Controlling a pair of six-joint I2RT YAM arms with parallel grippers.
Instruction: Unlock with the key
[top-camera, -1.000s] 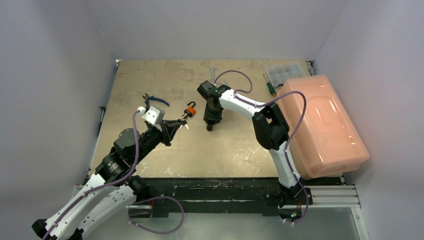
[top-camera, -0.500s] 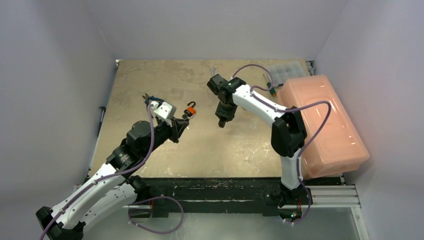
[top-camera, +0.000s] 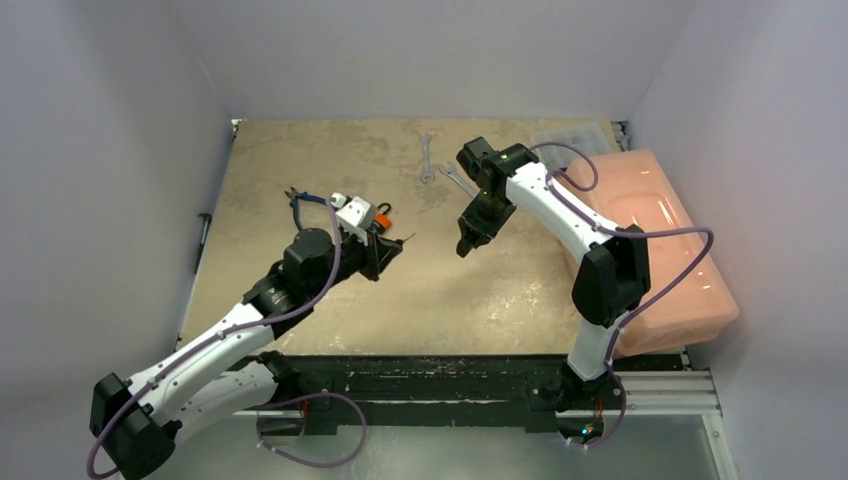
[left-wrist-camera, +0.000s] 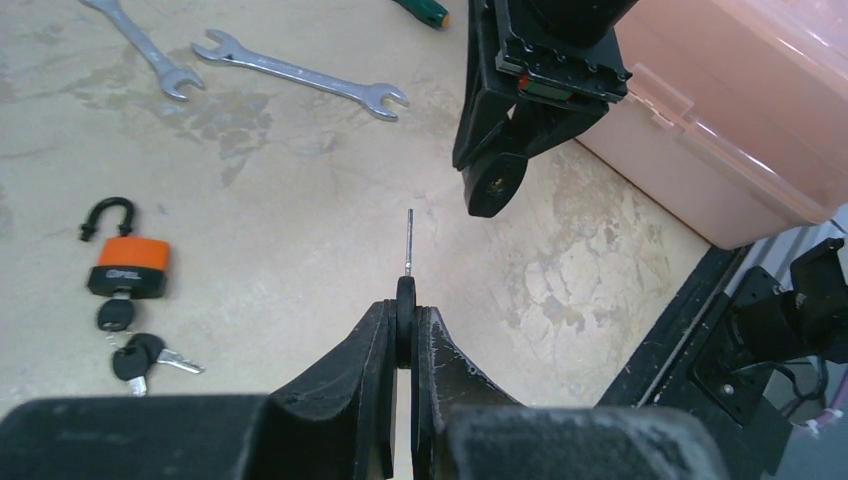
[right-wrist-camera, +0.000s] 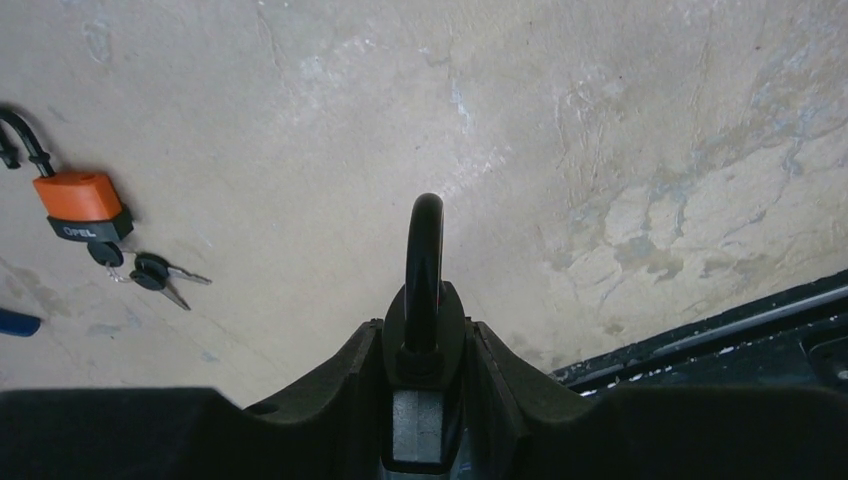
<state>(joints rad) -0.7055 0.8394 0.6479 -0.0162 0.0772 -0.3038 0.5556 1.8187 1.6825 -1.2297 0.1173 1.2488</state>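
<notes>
My left gripper (left-wrist-camera: 405, 310) is shut on the black head of a key (left-wrist-camera: 409, 240), whose metal blade points forward above the table. It also shows in the top view (top-camera: 390, 247). My right gripper (right-wrist-camera: 423, 335) is shut on a black padlock (right-wrist-camera: 423, 250), shackle sticking out past the fingertips. In the top view the right gripper (top-camera: 468, 240) hangs a short way right of the key tip. In the left wrist view the padlock's bottom end (left-wrist-camera: 495, 185) faces the key, with a gap between them.
An orange padlock (left-wrist-camera: 125, 265) with a bunch of keys lies on the table left of the key; it also shows in the right wrist view (right-wrist-camera: 82, 205). Two wrenches (top-camera: 427, 157) (top-camera: 457, 180) lie at the back. Blue pliers (top-camera: 305, 200) lie left. A pink box (top-camera: 650, 250) fills the right side.
Both grippers have moved right. The left gripper carried the key past the orange padlock; the right gripper carried the black padlock rightward and turned it toward the key.
</notes>
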